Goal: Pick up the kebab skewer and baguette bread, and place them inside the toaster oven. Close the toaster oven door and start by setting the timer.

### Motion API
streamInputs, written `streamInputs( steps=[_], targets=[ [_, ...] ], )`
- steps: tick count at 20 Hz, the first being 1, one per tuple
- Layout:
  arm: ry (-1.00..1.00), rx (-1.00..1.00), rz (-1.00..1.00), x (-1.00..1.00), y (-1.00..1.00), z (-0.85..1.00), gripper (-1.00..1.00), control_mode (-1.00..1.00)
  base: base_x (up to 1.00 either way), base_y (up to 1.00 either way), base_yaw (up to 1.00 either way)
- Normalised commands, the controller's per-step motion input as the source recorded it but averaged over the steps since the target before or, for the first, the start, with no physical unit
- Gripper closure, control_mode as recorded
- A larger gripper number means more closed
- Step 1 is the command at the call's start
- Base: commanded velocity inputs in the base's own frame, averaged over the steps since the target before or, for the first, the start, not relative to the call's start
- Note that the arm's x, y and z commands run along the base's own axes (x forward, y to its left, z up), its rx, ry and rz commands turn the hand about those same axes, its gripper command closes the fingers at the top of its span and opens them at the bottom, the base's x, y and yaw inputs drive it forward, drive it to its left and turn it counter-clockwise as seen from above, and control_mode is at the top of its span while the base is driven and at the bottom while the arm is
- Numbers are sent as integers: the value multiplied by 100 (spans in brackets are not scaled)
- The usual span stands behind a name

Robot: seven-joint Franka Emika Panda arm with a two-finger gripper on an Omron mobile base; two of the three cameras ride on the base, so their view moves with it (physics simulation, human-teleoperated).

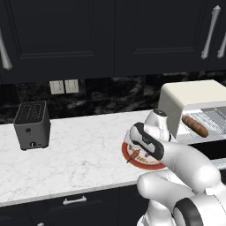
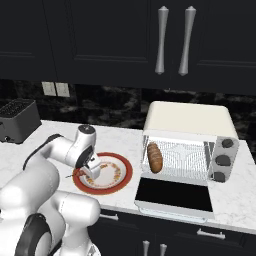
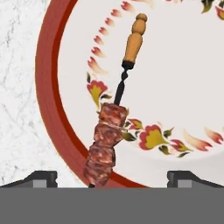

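Landmark: the plate (image 2: 121, 185), red-rimmed with a flower border, lying on the white marble table (image 1: 75, 159) — all places below are told from it.
Kebab skewer: the kebab skewer (image 3: 114, 115) lies flat on the plate; its meat chunks reach the red rim, its wooden handle points toward the plate's middle. Lying flat and alone there, it seems easy to reach from above.
Fingers: the gripper (image 3: 112, 177) hangs close above the plate with the fingers (image 3: 41, 178) spread wide, one on each side of the skewer's meat end, and nothing between them is gripped — likely lined up to straddle the stick before closing.
Toaster oven: the toaster oven (image 2: 187, 120) stands just right of the plate, as seen in the right base view; the toaster oven door (image 2: 174, 194) is folded down flat, so the rack is open for loading.
Inside the oven: the baguette bread (image 2: 155, 157) rests on the wire rack, at the side nearer the plate.
Judgement: bread appears placed; skewer, door and timer remain.
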Motion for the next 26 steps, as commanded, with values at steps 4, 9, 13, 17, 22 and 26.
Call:
streamInputs(
  steps=[4, 9, 13, 17, 22, 26],
  targets=[
    [0, 4, -6, 2, 3, -26, -100, -100, 0, 0, 0],
    [-1, 3, -7, 0, 0, -22, -100, -100, 0, 0, 0],
    [-2, 3, -7, 0, 0, -25, -100, -100, 0, 0, 0],
    [-2, 3, -7, 0, 0, -20, -100, -100, 0, 0, 0],
    [-2, 3, -7, 0, 1, -30, -100, -100, 0, 0, 0],
    [-2, 3, -7, 0, 1, -27, -100, -100, 0, 0, 0]
  ],
)
